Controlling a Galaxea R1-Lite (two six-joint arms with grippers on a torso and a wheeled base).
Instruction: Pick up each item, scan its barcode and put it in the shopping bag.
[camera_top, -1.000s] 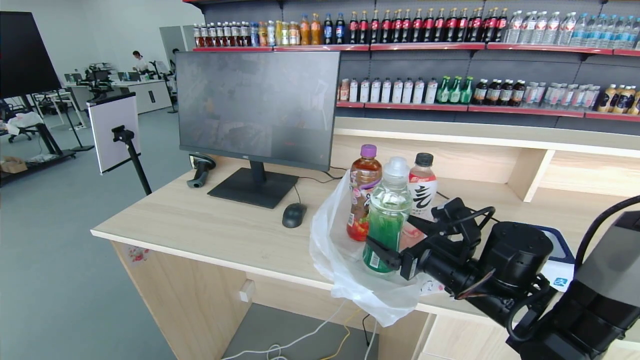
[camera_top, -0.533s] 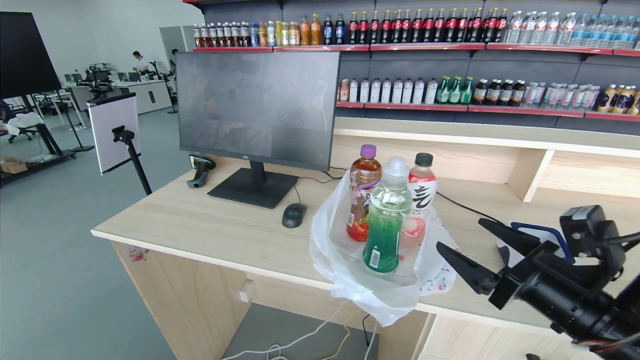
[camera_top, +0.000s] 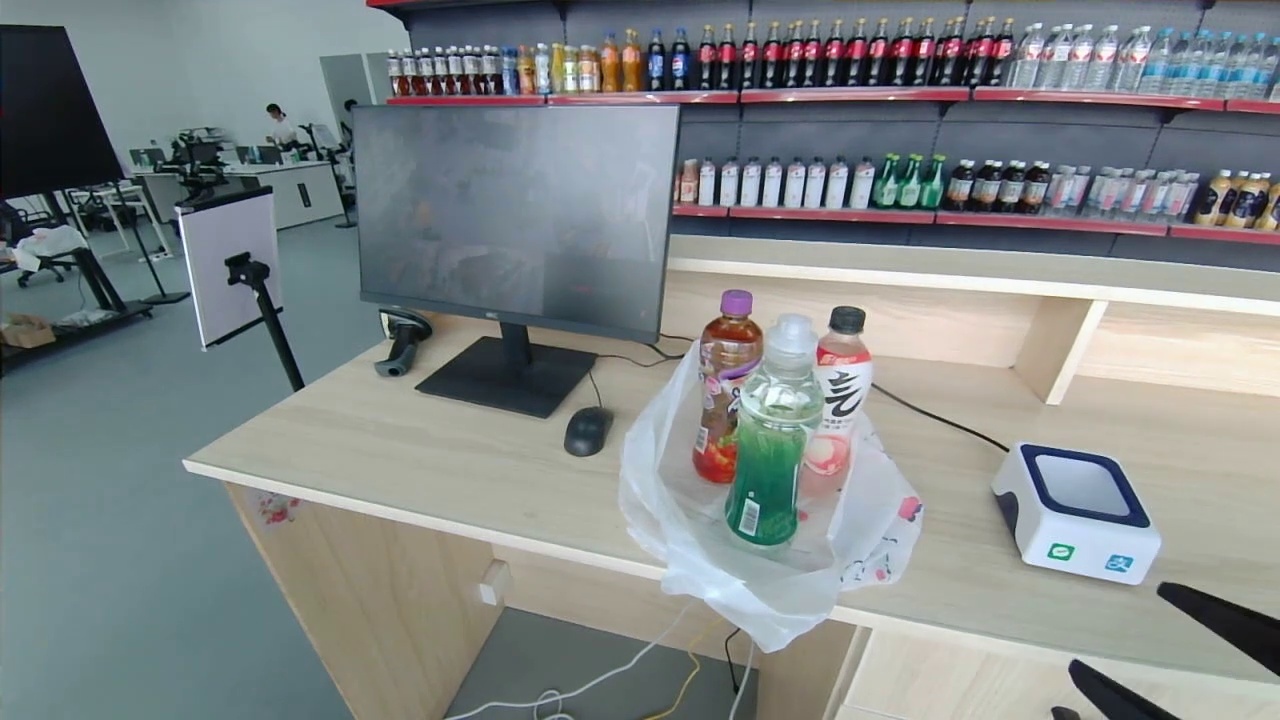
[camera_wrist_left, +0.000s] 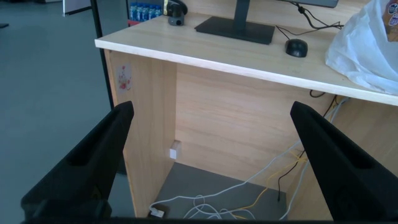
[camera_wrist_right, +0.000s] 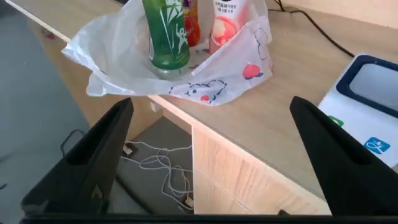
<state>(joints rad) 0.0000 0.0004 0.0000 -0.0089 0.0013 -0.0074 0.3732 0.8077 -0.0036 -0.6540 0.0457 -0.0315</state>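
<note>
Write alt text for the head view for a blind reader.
Three drink bottles stand in a white shopping bag on a wooden counter, between a monitor and a scanner box. The right claw is open, lower right.

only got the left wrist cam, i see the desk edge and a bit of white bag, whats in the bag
Observer: Three bottles stand upright in the shopping bag: a green bottle in front, with a purple-capped bottle and a black-capped bottle behind it.
Operator: what else is over there
Observer: A white scanner box sits on the desk to the robot's right of the bag, apart from it, window facing up.
Operator: other arm holding anything
Observer: No, the right gripper is open and empty, low by the desk's front edge near the scanner box.
</note>
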